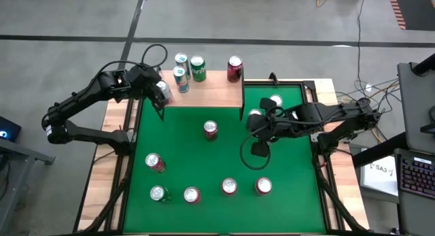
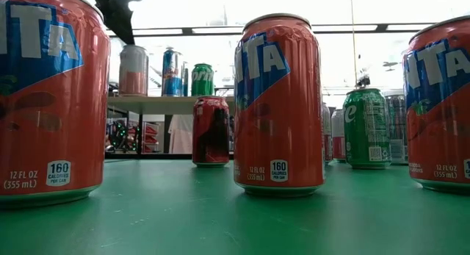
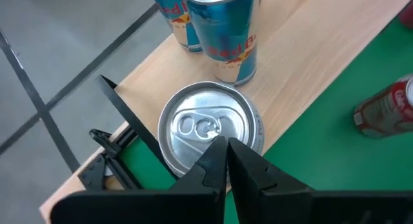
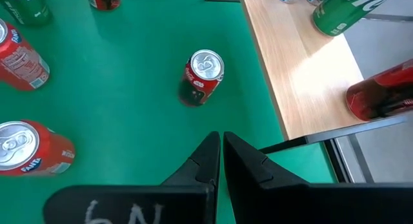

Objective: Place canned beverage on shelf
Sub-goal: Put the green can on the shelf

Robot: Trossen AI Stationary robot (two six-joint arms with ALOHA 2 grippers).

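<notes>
While both arms' fingers press together, the silver-topped can stands upright on the light-wood shelf.

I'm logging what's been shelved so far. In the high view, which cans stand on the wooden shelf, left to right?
Silver can under the left gripper, two blue cans overlapping, green can, dark red can.

In the low view, orange cans at 9 and 3 o'clock are cut by the edges, brand lettering incomplete. Behind the green can, more cans are partly hidden. The shelf legs are indistinct.
</notes>
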